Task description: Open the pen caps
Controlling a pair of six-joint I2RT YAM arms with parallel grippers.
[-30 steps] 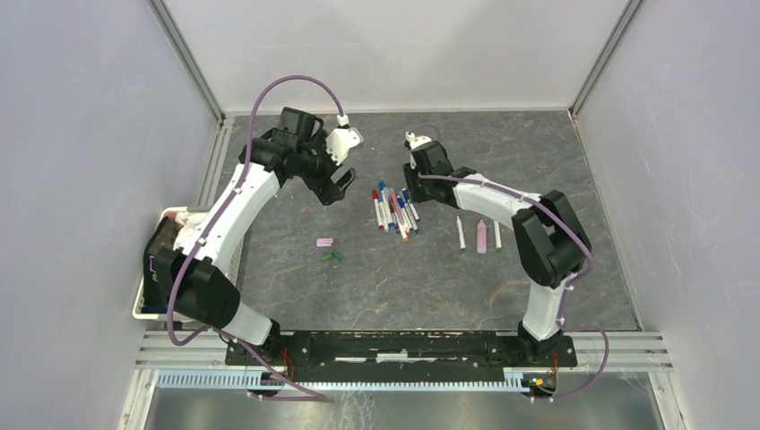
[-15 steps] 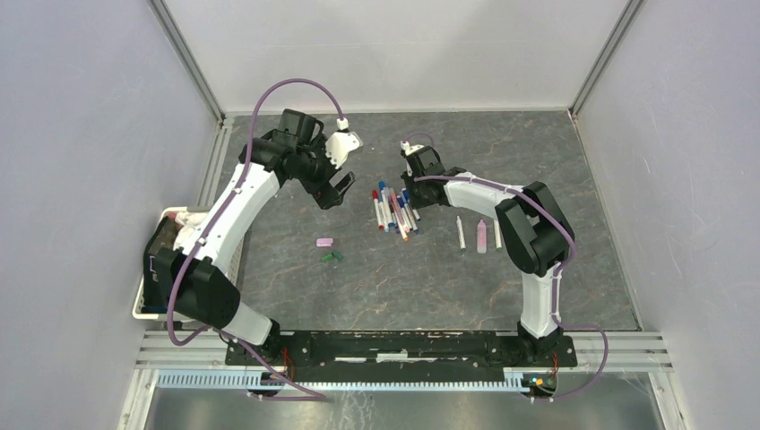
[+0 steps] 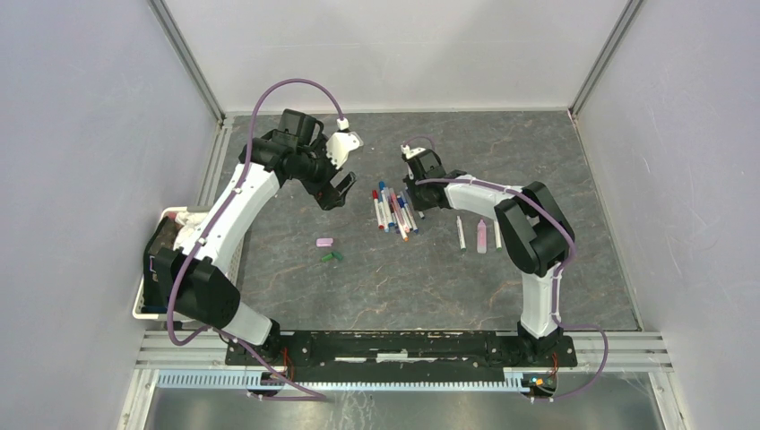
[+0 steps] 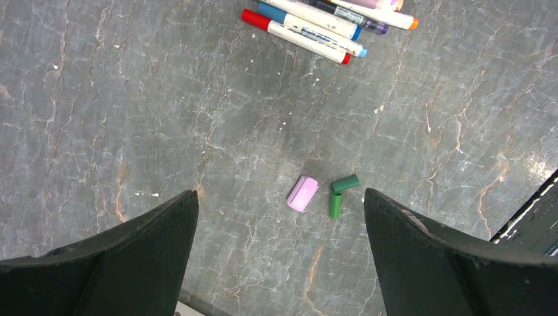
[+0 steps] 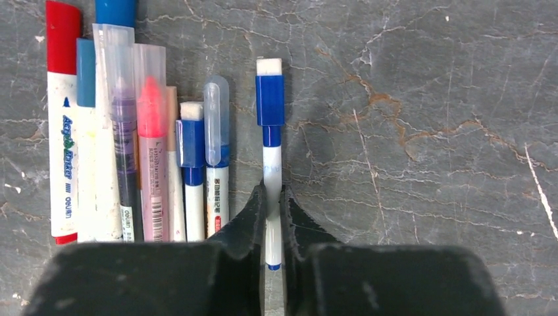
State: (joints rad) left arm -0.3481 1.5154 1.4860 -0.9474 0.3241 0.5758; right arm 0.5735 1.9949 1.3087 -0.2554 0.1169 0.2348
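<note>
A row of capped pens point(image 3: 392, 208) lies mid-table, also seen in the right wrist view point(image 5: 131, 131). My right gripper point(image 5: 272, 191) is shut on the white barrel of a blue-capped pen point(image 5: 270, 158) at the row's right edge; its blue cap point(image 5: 270, 99) is on. In the top view the right gripper point(image 3: 415, 199) is low over the pens. My left gripper point(image 3: 336, 188) hovers open and empty left of the row. Below the left gripper point(image 4: 281, 197) lie a loose pink cap point(image 4: 303, 193) and two green caps point(image 4: 345, 184), which also show in the top view point(image 3: 332, 257).
Three separate pens point(image 3: 481, 236), one thick and pink, lie to the right of the row. A white basket point(image 3: 143, 291) sits at the table's left edge by the left arm. Grey walls enclose the table on three sides.
The right arm has swung its elbow in and brought its gripper down onto the right edge of the pen row. The left gripper has shifted slightly and stays open.
</note>
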